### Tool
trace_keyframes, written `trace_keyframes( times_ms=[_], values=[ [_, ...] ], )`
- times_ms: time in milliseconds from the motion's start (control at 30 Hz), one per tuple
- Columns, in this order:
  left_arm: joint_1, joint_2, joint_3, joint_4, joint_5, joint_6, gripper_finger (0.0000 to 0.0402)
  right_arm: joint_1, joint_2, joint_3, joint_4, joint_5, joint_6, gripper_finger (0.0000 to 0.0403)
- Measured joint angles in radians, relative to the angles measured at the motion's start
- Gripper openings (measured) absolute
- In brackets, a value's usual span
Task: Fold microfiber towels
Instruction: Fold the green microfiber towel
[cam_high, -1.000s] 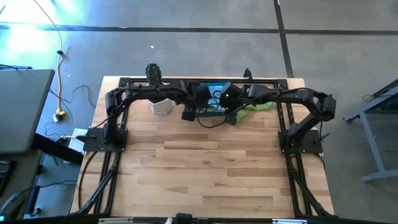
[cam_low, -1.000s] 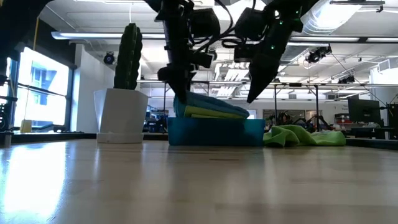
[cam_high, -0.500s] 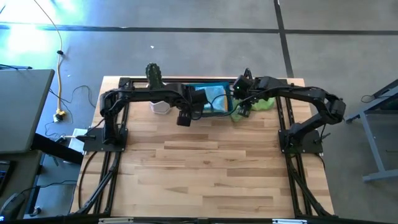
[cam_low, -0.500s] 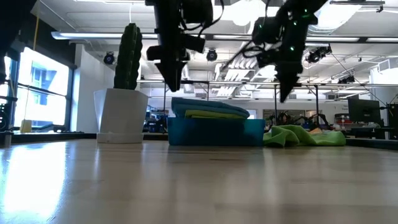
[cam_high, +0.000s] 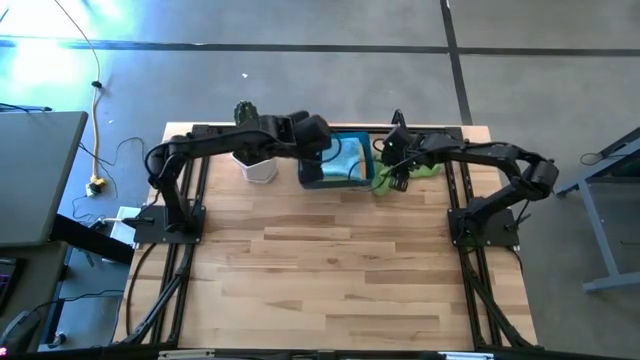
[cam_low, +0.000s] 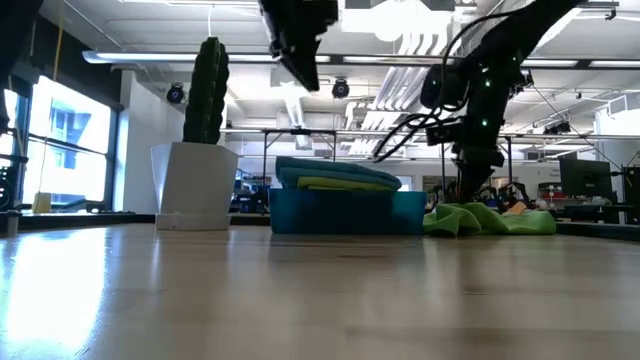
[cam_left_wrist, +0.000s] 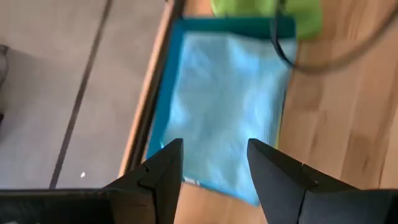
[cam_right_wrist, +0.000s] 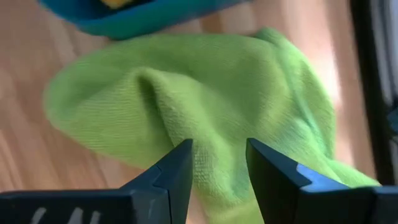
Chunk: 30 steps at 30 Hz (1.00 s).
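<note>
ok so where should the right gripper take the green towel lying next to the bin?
Probably the raised fold in the crumpled green towel, from straight above. The right gripper is open right over it; the ridge stands proud of the table, so the fingers can close across it. Keep off the edge beside the blue bin.

Overhead and table-level views sharing the blue bin (cam_high: 340, 165); wrist cameras close above cloths.

An open lab hall: concrete floor (cam_high: 330, 90), ceiling strip lights (cam_low: 150, 57), monitors (cam_low: 583, 179).
</note>
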<state>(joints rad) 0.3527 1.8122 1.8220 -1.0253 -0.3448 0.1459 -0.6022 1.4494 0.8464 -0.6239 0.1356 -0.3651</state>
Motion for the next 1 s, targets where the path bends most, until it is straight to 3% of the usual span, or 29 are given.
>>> trace_keyframes(
  times_ms=[267, 367, 467, 533, 700, 833, 1000],
  values=[
    [-0.002, 0.0, 0.16, 0.026, -0.103, -0.145, 0.017, 0.0, 0.0, -0.074, 0.095, -0.015, -0.007, 0.0132],
    [-0.006, 0.001, 0.223, 0.034, -0.141, -0.215, 0.017, 0.0, 0.001, -0.103, 0.118, -0.015, 0.001, 0.0092],
    [-0.014, 0.001, 0.279, 0.033, -0.146, -0.256, 0.017, 0.0, 0.001, -0.115, 0.116, -0.016, 0.029, 0.0026],
    [-0.025, 0.001, 0.307, 0.033, -0.146, -0.259, 0.017, 0.0, 0.001, -0.116, 0.116, -0.03, 0.083, 0.001],
    [-0.066, 0.001, 0.347, -0.006, -0.146, -0.239, 0.017, 0.037, -0.002, -0.116, 0.117, -0.147, 0.183, 0.0015],
    [-0.106, 0.002, 0.366, -0.148, -0.146, -0.214, 0.017, 0.103, -0.022, -0.116, 0.117, -0.226, 0.241, 0.0005],
    [-0.16, 0.002, 0.369, -0.334, -0.146, -0.287, 0.017, 0.215, -0.071, -0.116, 0.118, -0.347, 0.379, 0.0002]
  ],
)
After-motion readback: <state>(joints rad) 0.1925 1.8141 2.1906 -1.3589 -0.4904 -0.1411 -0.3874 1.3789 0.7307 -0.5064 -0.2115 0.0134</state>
